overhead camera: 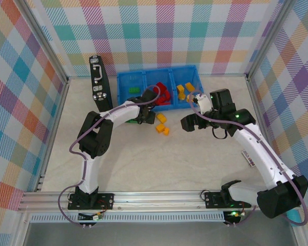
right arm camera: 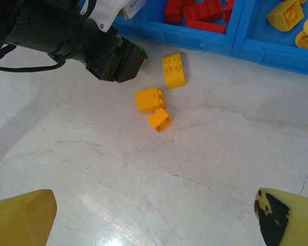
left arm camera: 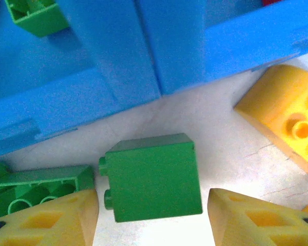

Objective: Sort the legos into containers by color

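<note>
The blue tray (overhead camera: 124, 88) stands at the back of the table, holding green (overhead camera: 134, 89), red (overhead camera: 164, 95) and yellow (overhead camera: 184, 89) legos in its three compartments. Just in front of its wall (left arm camera: 118, 66), my left gripper (left arm camera: 153, 205) is open and straddles a green brick (left arm camera: 151, 177) lying on the table, with a gap on each side. A second green brick (left arm camera: 36, 187) lies by the left fingertip. Three yellow bricks (right arm camera: 174, 69) (right arm camera: 149, 99) (right arm camera: 159, 120) lie loose on the table. My right gripper (right arm camera: 154, 205) hangs open above bare table, nothing between its fingers.
A black case (overhead camera: 100, 82) stands upright left of the tray. The left arm's wrist (right arm camera: 66, 31) reaches across the table towards the tray front. Checked walls and a metal frame enclose the table; the near half has free room.
</note>
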`<move>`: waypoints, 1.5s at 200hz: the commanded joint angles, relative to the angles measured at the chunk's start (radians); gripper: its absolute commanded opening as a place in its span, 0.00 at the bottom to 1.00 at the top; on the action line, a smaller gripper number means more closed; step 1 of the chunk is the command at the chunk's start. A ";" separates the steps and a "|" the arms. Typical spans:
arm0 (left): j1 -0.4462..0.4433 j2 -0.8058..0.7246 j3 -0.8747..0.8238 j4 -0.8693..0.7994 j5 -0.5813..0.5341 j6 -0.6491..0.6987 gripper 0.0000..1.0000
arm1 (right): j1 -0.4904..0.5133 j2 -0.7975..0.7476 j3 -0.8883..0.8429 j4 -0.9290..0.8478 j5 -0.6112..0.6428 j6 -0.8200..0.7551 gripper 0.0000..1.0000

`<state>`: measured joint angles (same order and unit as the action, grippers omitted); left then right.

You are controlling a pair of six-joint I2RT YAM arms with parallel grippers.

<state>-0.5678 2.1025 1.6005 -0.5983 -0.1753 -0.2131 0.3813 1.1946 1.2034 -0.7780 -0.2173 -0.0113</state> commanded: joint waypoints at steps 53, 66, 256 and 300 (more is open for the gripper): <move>-0.012 0.043 0.036 0.001 0.025 -0.019 0.53 | 0.008 -0.009 0.005 0.016 -0.011 0.005 0.99; -0.012 0.045 0.036 -0.001 0.023 -0.020 0.53 | 0.008 -0.009 0.005 0.015 -0.011 0.003 0.99; -0.008 -0.160 0.036 -0.100 -0.087 0.017 0.43 | 0.008 -0.017 -0.011 0.028 -0.023 0.006 0.99; 0.037 -0.141 0.122 -0.072 -0.144 0.086 0.43 | 0.008 -0.018 -0.007 0.023 -0.016 0.002 0.99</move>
<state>-0.5579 1.9583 1.6711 -0.6662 -0.2661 -0.1833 0.3813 1.1942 1.2030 -0.7628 -0.2188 -0.0113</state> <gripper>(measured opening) 0.432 0.988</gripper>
